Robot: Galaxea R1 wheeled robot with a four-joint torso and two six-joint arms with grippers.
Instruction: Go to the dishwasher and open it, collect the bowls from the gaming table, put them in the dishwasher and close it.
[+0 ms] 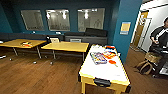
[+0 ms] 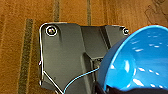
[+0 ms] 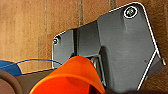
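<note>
Left wrist view: a blue bowl [image 2: 140,62] sits large at the gripper end over wood floor [image 2: 20,37], grip and finger opening not discernible; right wrist view: an orange bowl [image 3: 72,77] likewise, fingers unreadable. Head view: the gaming table [image 1: 105,72], white-topped and yellow-framed, at 5 o'clock, carrying board-game boxes [image 1: 98,58]; yellow desks [image 1: 65,46] at 10 o'clock; a person [image 1: 160,37] at 3 o'clock.

Each wrist carries a wide dark grey plate [image 2: 67,57] with rounded corners and a pale edge line. Round silver-ringed fittings [image 2: 51,30] sit at its corners, one at about ten o'clock in the left wrist view, one [image 3: 131,11] near one o'clock in the right. A thin blue cable [image 2: 80,78] curves across the left plate.
</note>
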